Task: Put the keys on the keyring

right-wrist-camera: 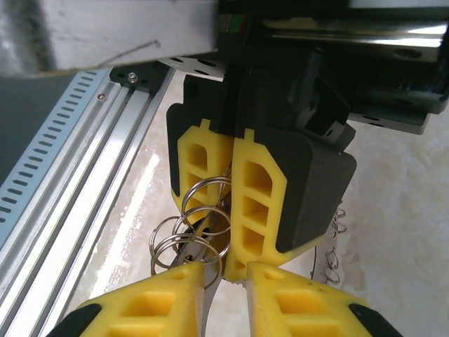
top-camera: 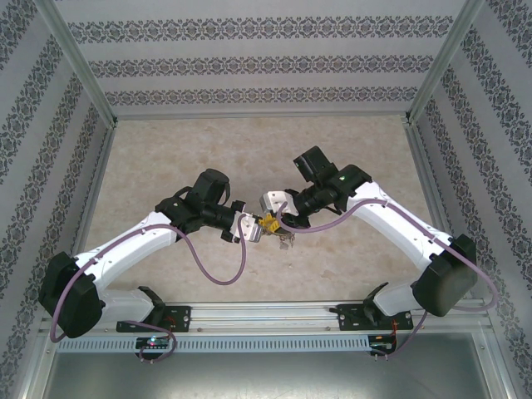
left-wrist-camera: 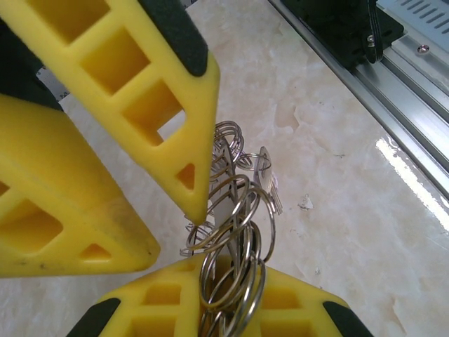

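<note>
Left gripper (left-wrist-camera: 226, 284) up close, clamped tight on the keyring (left-wrist-camera: 235, 232), loops fanning toward twelve o'clock, keys (left-wrist-camera: 270, 189) dangling. Right gripper (right-wrist-camera: 224, 277) faces it tip-to-tip, fingers barely parted; whether they nip anything, can't tell. Keyring sits at its eleven o'clock.

Top camera hung high behind the arm bases (top-camera: 155, 306), looking down on the table (top-camera: 208, 150), left wrist camera sat tight behind its jaws, facing the right gripper (left-wrist-camera: 172, 235), right wrist camera faced back likewise, both shared the keyring (left-wrist-camera: 235, 239) between jaws.
</note>
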`<action>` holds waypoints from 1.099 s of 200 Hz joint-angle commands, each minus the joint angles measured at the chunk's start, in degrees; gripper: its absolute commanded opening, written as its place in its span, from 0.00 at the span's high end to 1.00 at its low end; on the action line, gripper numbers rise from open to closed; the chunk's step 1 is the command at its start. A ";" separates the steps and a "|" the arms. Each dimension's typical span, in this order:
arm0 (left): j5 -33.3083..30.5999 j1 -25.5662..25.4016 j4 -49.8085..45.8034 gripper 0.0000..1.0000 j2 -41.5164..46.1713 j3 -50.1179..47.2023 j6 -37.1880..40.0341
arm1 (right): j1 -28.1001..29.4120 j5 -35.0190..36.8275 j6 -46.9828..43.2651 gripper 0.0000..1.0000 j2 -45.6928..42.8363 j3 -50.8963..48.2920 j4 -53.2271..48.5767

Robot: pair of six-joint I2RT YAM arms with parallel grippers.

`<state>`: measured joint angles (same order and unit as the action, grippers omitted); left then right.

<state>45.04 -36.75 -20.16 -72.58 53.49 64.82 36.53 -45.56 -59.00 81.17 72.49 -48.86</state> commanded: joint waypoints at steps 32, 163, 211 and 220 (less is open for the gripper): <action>2.97 -0.34 4.60 1.00 2.53 -0.32 -0.85 | 1.10 -3.77 -8.26 0.71 0.51 0.02 -3.30; 3.55 -0.37 4.88 1.00 2.09 -0.09 -1.98 | 4.21 0.50 -10.63 0.98 -1.80 -2.86 0.36; 4.71 -0.25 5.58 1.00 3.23 -0.58 -2.68 | 0.49 -4.46 0.23 1.00 -6.54 -8.47 9.48; 5.06 -0.21 5.02 1.00 3.40 -0.40 -2.51 | 0.20 -4.32 -0.72 1.00 -7.74 -9.60 10.00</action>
<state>46.33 -36.75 -19.59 -71.72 52.36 62.76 37.56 -46.76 -62.22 76.77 66.22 -41.25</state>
